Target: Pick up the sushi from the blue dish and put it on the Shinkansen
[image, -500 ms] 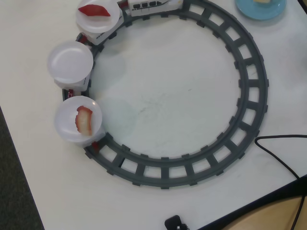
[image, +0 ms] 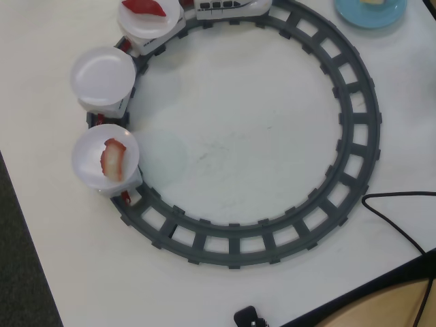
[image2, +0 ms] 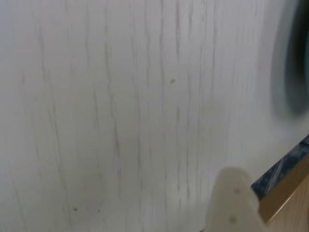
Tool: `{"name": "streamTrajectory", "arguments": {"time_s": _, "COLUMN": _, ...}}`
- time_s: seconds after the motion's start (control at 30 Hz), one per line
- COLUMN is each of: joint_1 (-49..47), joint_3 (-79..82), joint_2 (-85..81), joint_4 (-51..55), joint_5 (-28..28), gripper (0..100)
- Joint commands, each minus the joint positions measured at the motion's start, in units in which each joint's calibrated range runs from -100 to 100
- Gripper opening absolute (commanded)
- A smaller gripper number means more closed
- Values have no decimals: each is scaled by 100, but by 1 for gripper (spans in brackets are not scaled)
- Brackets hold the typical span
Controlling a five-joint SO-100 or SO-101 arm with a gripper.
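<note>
Looking down on a white table [image: 225, 136], with the dark ring of track [image: 359, 129] taken as landmark. Inside the ring the tabletop is bare. On the ring's upper-left arc rides the Shinkansen [image: 228, 6], its white body at the top edge of the overhead view, three plate cars curving behind it down the left side. Nearest car carries a red piece [image: 144, 6]; the middle plate [image: 102, 75] is empty; the last carries a red-and-white striped piece [image: 113, 159]. Outside the ring, at the upper right corner, sits the blue dish [image: 371, 13], cut by the frame edge, with the sushi [image: 372, 2] resting on it, only a pale yellow sliver visible. A black cable [image: 398, 228] loops outside the ring's lower right.

The gripper [image2: 231, 205] shows only in the blurred wrist view, as one pale finger over bare table near its edge; whether it is open, cannot tell. Nothing appears held.

Judged step: reaching for the dish, not yet there. To do it well: come down over the dish with jaws spread across the sushi's short side, grip low, lift straight. Then aim for the empty middle plate, allowing that the train may be moving.
</note>
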Motion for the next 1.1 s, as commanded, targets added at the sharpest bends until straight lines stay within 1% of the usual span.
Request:
{"name": "streamTrajectory", "arguments": {"time_s": 0.0, "joint_1": -15, "joint_3": -17, "joint_2": -26, "joint_4": -35, "joint_5": 23, "gripper": 17}}
{"name": "streamTrajectory", "arguments": {"time_s": 0.77, "joint_1": -15, "joint_3": -17, "joint_2": -26, "joint_4": -35, "joint_5": 23, "gripper": 17}}
{"name": "streamTrajectory", "arguments": {"time_s": 1.07, "joint_1": -358, "joint_3": -17, "joint_2": -26, "joint_4": -43, "joint_5": 23, "gripper": 17}}
